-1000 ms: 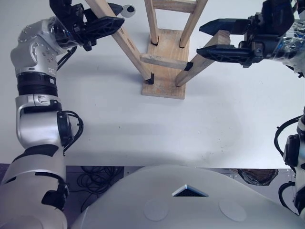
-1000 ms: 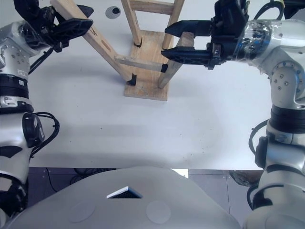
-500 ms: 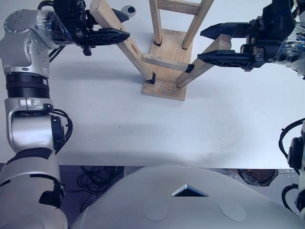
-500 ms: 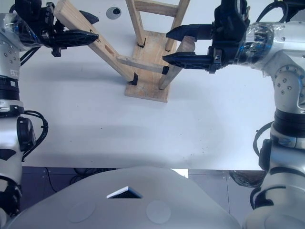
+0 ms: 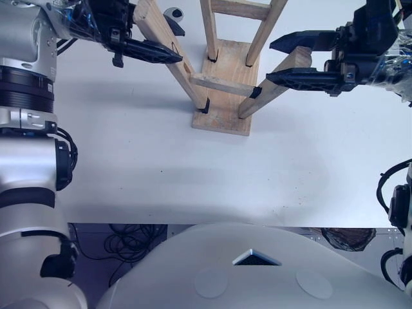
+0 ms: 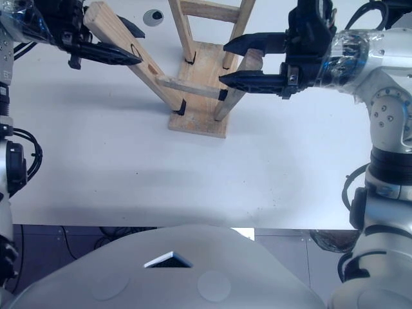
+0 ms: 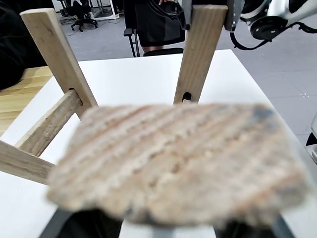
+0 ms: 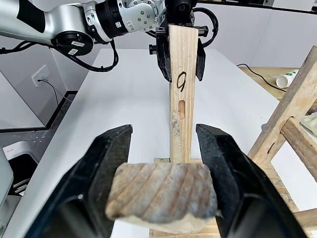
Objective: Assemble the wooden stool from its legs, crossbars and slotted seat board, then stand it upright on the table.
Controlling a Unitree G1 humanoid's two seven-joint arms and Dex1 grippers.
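The stool (image 5: pixel 226 77) stands upside down on the bench (image 5: pixel 193 167), with the seat board (image 5: pixel 222 122) flat on the surface. The left tool (image 5: pixel 172 46) is clamped on the near left leg (image 5: pixel 190 80). The right tool (image 5: pixel 269 61) is clamped on the near right leg (image 5: pixel 248 105).

**Around the Work: Disc, Cables and Room Clutter**

A small round grey disc with a dark centre (image 6: pixel 153 16) is lying near the far edge of the white table (image 5: pixel 193 174). Below the table's near edge, black cables (image 5: pixel 132 237) are coiling loosely on the dark floor. In the room behind, a black wheeled office chair (image 7: pixel 83 19) is standing on grey flooring. A wall socket (image 8: pixel 43 74) is showing on the pale wall, and a white-and-green cup (image 8: pixel 282 79) is lying on its side on a light wooden surface.
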